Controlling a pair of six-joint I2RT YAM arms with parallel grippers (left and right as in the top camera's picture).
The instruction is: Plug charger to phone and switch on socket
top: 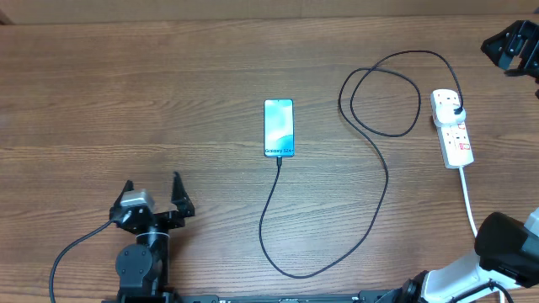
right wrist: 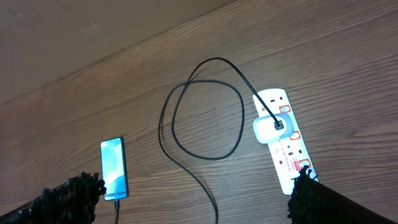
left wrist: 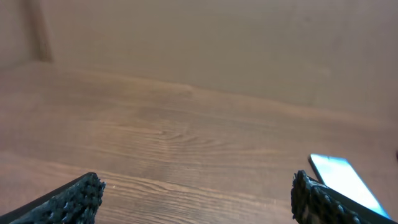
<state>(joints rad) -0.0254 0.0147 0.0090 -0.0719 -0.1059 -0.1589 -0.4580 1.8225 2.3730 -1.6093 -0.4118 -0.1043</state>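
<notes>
While the phone (top: 279,128) lies screen-up mid-table (top: 126,84), the charger (top: 383,181) leaves its 6 o'clock edge, apparently plugged in. It loops round to the socket (top: 455,135) at 3 o'clock. Left gripper (top: 152,183) sits at 7 o'clock, spread wide, empty, still moving, clear of things. Right gripper (top: 512,44) is at 1 o'clock, likely staged for the switch.

Left wrist: fingers (left wrist: 81,196) apart, phone at 4 o'clock.

Right wrist: fingers (right wrist: 68,196) apart, holding nothing, high over the socket. Plug (right wrist: 273,124) seated; switch (right wrist: 291,151) position unreadable.
</notes>
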